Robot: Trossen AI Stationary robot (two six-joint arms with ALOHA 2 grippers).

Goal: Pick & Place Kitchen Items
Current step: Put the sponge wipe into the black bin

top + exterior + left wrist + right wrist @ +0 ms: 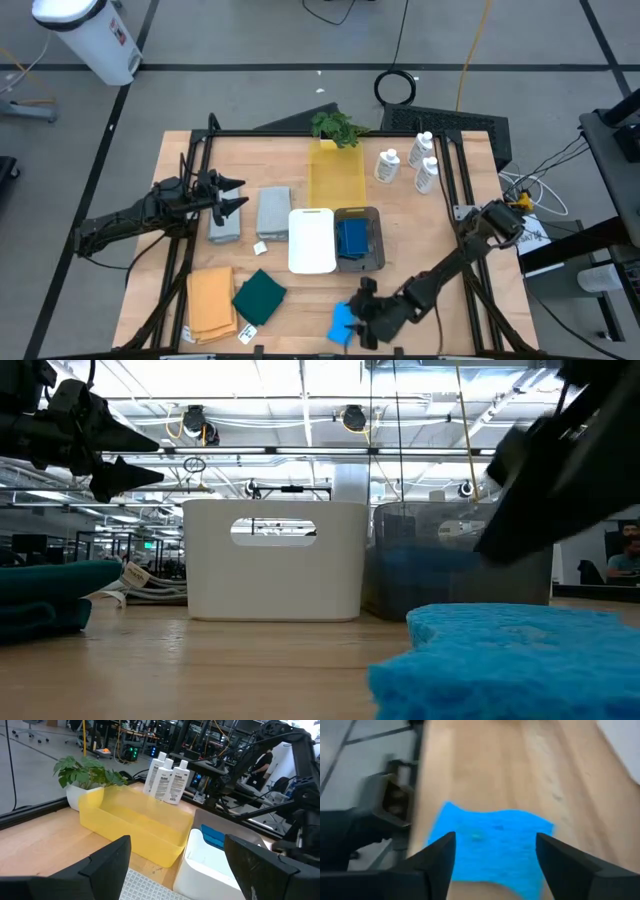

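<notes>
A bright-blue sponge (340, 322) lies flat on the wooden table near its front edge; it fills the low view's foreground (510, 660). My right gripper (362, 308) stands open just above and behind it. In the right wrist view its fingers (495, 838) straddle the sponge (490, 860) without touching it. More blue sponges (352, 238) lie in the grey bin (376, 240). My left gripper (236, 196) waits open at the left, over the grey cloths (272, 210). Three white bottles (410, 165) stand at the back right. An orange-tan cloth (210, 305) and a dark green cloth (260, 297) lie front left.
A white bin (312, 240) stands beside the grey bin at the table's middle. Behind them are a yellow bin (337, 178) and a leafy plant (338, 127). Black rails (190, 200) run along the table's sides. Bare wood lies between the bins and the front edge.
</notes>
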